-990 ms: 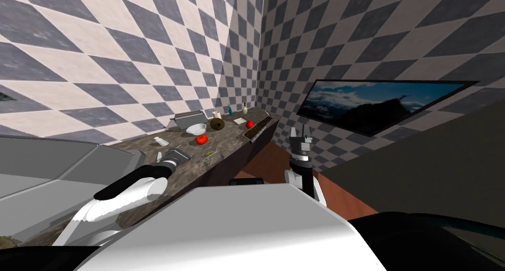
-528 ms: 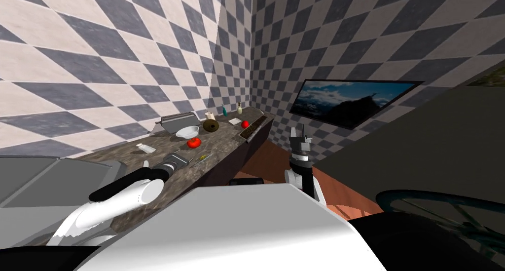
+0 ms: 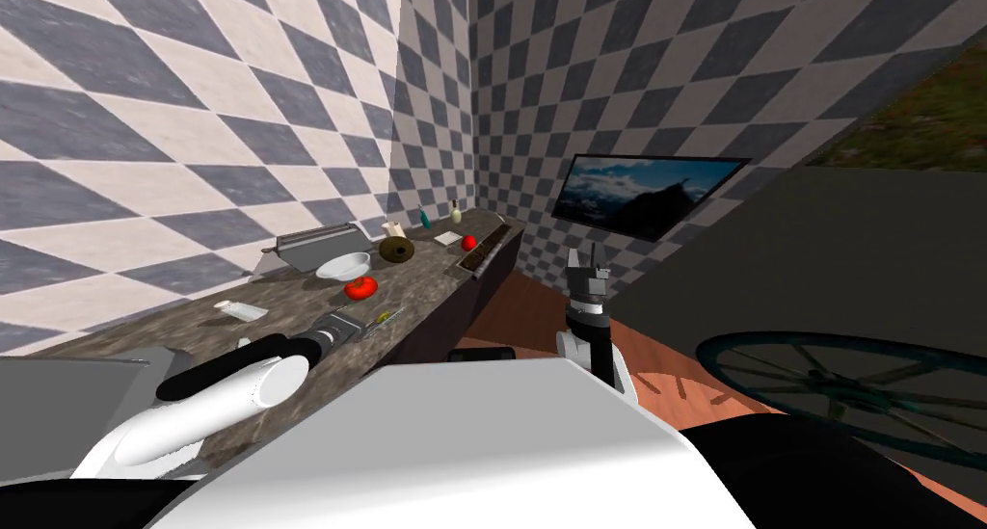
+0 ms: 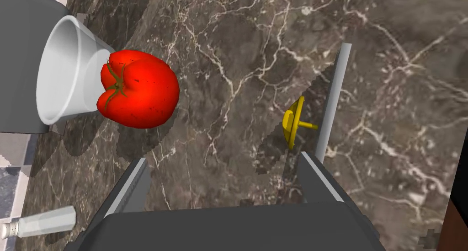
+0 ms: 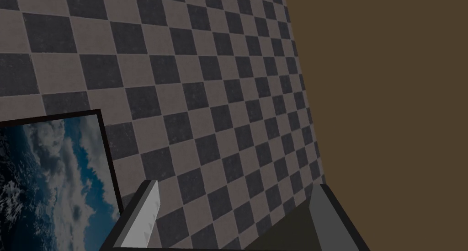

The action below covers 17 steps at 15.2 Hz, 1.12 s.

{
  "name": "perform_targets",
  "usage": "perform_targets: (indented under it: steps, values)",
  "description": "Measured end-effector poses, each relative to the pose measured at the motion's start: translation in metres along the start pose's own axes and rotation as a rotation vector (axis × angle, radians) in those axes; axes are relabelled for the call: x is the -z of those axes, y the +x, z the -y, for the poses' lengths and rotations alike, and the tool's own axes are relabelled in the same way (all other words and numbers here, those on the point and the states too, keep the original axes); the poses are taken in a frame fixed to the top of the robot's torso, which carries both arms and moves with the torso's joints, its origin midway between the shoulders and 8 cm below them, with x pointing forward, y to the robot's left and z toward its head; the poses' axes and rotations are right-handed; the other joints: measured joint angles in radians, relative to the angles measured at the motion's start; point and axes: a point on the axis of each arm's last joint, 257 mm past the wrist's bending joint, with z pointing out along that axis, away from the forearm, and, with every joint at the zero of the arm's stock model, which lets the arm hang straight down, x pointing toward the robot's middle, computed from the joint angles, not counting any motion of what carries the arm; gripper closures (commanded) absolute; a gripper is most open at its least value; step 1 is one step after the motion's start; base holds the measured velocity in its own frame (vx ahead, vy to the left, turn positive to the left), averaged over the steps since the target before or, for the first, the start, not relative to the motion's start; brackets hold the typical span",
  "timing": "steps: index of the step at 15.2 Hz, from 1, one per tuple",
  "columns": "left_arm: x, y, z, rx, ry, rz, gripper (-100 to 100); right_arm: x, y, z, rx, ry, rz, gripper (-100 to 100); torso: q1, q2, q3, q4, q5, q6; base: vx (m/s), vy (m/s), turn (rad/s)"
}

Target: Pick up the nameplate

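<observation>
While the left gripper (image 4: 221, 159) hangs open over the marble counter (image 4: 256, 42), what seems the nameplate (image 4: 332, 97), a thin grey strip, stands just beyond one finger. Descending off-centre could topple it; the right gripper (image 5: 235, 184) idles open.

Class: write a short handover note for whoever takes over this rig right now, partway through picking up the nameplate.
Left gripper: open, empty, over the dark marble countertop.
Right gripper: open, empty, held up clear of the counter.
Nameplate: the thin grey plate with a yellow stand sits on the counter at one left fingertip, outside the gap. A round red tomato and a white bowl lie beyond the other finger.
Done: approach. Left: centre the fingers on the plate, close, lift.
</observation>
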Motion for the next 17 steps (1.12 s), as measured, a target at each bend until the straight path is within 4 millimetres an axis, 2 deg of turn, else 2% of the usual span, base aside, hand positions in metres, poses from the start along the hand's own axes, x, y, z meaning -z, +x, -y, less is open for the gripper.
perform_targets:
  steps: [10, 14, 17]
  values:
    - [0.012, -0.054, -0.038, 0.190, -0.159, 0.155, -100, 0.000, 0.000, 0.000, 0.000, 0.000, 0.000, 0, 0.001, -0.001, 0.000, 0.000, 0.000, 0.000, 0.003, 0.016, -0.208]
    - [0.019, -0.071, -0.055, 0.258, -0.212, 0.211, -100, 0.000, 0.000, 0.000, 0.000, 0.000, 0.000, 0, 0.002, -0.001, 0.000, 0.000, 0.000, 0.000, 0.008, 0.029, -0.176]
    - [0.021, -0.077, -0.061, 0.280, -0.229, 0.229, -100, 0.000, 0.000, 0.000, 0.000, 0.000, 0.000, 0, 0.001, -0.001, -0.001, 0.000, 0.000, -0.001, 0.009, 0.010, -0.022]
